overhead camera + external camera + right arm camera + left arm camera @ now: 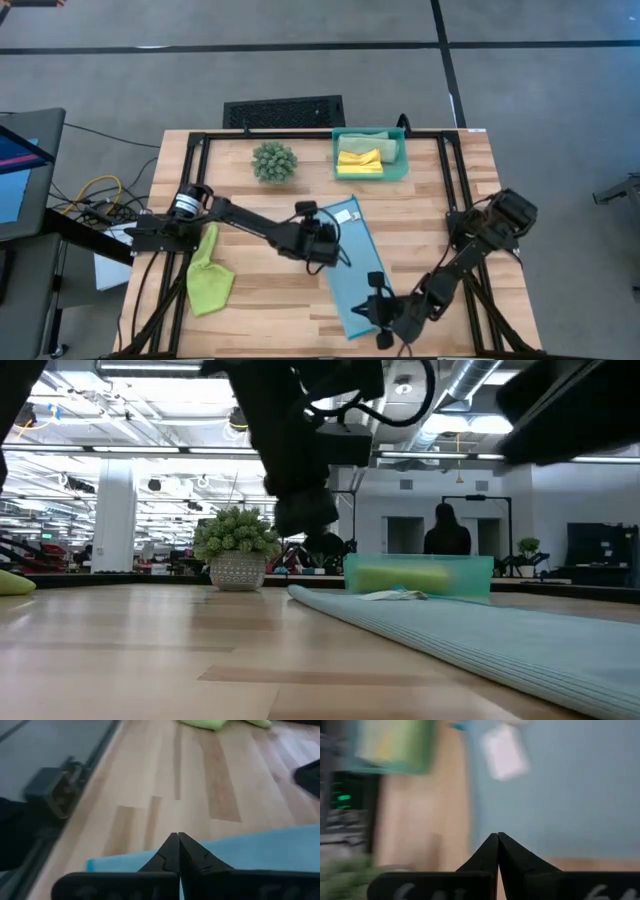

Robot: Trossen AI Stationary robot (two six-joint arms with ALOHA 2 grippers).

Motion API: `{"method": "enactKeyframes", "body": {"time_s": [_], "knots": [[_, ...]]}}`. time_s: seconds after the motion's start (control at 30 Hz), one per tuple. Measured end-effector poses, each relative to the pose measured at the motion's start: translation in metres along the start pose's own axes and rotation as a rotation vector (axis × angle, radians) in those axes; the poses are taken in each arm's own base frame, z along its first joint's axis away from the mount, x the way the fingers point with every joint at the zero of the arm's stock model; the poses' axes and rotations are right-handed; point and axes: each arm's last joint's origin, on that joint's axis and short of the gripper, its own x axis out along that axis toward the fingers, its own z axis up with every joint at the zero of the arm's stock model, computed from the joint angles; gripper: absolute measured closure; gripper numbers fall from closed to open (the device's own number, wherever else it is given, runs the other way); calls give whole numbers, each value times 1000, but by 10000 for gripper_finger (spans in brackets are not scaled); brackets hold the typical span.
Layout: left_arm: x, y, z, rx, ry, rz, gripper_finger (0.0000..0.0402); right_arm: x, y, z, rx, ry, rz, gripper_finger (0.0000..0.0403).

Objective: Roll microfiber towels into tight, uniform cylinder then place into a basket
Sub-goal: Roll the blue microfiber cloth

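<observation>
A light blue towel (356,262) lies spread flat and slantwise on the wooden table, also seen in the low view (480,632). My left gripper (330,250) is shut and hangs over the towel's left long edge (485,815); in the low view it stands above the cloth. My right gripper (381,318) is shut at the towel's near end (240,855). The teal basket (398,160) at the back holds a yellow towel (359,160) and a sage green one (368,138). A lime green towel (208,278) lies crumpled at the left. My right gripper's shut fingertips (186,845) stand at the towel's edge (150,854) close to its near corner, slanting down and pointing toward the table's left. I cannot tell whether they touch the cloth. The towel lies flat there.
A spiky green plant ball (273,161) in a pot stands left of the basket. A black slotted grille (283,111) lies beyond the far edge. Black frame rails (200,170) run along the table's sides. Bare wood lies between the two loose towels.
</observation>
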Motion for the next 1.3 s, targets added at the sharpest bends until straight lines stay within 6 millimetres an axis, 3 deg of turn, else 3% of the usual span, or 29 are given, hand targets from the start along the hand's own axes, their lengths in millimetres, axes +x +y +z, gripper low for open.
{"method": "enactKeyframes", "body": {"time_s": [0.17, 0.33, 0.5, 0.6, 0.7, 0.77, 0.87, 0.97, 1.17, 1.3], "knots": [[18, -4, -22, -17, 45, 38, 401, -5, 7, -6, -7, 25, 21, 348], [61, 21, -25, -142, 12, 62, 401, 6, 6, -18, -8, 120, 87, 332], [98, 56, -22, -262, -33, -35, 401, 37, 10, -33, -4, 81, 94, 331], [96, 74, -22, -248, 28, 19, 401, 53, -1, -32, 53, 7, -101, 331], [66, 83, -9, -220, 29, 104, 402, 60, -15, -22, 82, -46, -271, 331], [45, 79, -6, -209, 27, 122, 402, 58, -23, -16, 83, -36, -313, 331], [20, 57, -5, -208, -6, 49, 402, 38, -28, 1, 82, -22, -296, 331], [9, 29, -6, -222, -33, -59, 402, 15, -25, 5, 57, 61, -183, 331], [41, -12, -19, -258, -5, -117, 402, 2, -4, -7, 16, 184, 31, 331], [70, -11, -16, -253, -3, -56, 401, 11, 6, -27, -63, 243, 29, 331]]}}
